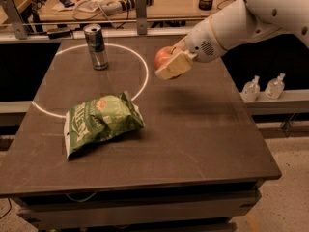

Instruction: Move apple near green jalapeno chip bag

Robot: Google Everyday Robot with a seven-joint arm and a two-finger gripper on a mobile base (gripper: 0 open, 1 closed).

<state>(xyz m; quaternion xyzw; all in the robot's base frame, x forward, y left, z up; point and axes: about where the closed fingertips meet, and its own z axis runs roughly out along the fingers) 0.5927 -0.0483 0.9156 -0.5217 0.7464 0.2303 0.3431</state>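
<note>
While the gripper [171, 65] clamps the apple [162, 57] above the table [207, 129], right of the can [95, 46], the green bag [99, 121] lies well apart, lower left; the carry should arc down-left, passing clear of the can, and release just beside the bag's right edge.

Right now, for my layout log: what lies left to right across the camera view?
green jalapeno chip bag → apple → gripper clasping it above the table → two clear bottles beyond the table's right edge.
</note>
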